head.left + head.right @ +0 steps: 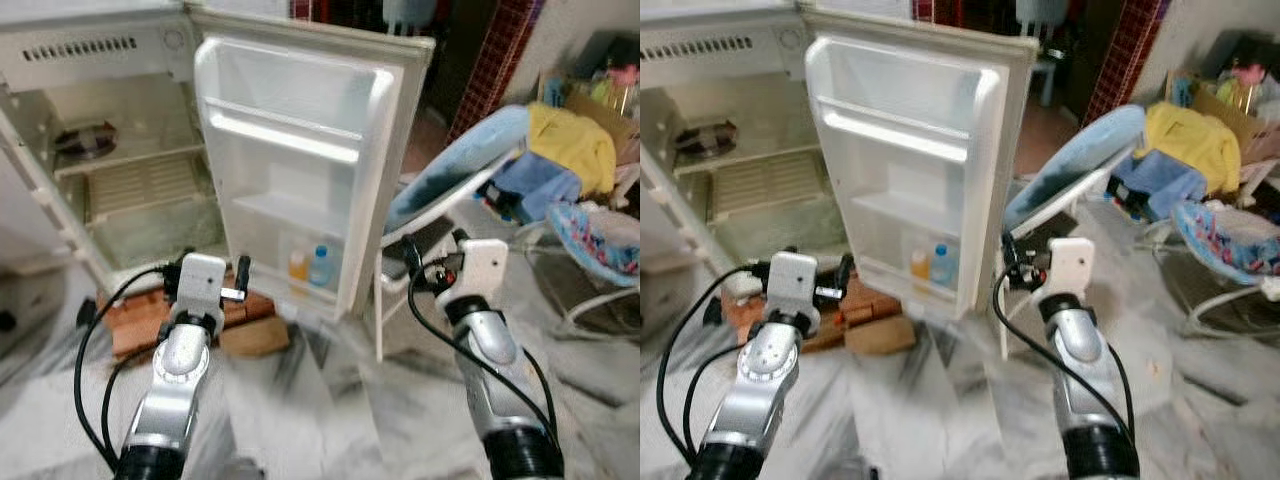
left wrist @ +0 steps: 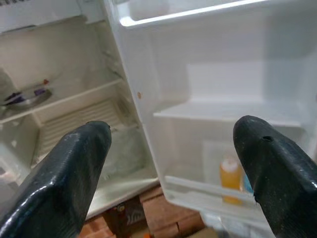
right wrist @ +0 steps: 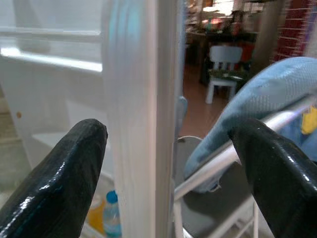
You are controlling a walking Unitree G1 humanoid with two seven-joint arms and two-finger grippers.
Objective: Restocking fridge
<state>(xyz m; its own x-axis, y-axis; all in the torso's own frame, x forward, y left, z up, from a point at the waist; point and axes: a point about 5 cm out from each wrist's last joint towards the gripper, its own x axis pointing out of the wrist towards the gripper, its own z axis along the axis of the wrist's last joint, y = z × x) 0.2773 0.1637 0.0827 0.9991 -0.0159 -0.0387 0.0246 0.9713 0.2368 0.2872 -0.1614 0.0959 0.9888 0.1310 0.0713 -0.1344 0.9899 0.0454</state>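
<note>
Open fridge (image 1: 110, 170) (seemingly two door bottles (image 1: 309, 266))

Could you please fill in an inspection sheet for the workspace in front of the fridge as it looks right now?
Surface: pale marbled floor, blurred.
Job's things: fridge open and nearly bare; orange bottle and blue bottle on the door bottom shelf.
Clutter: bricks and cardboard under the fridge; folding chair with blue cloth; yellow cloth.
Grippers: left pincer open, empty; right pincer open, short of the door edge.
Cables: black cables along both arms.
Surroundings: white chair beyond.
</note>
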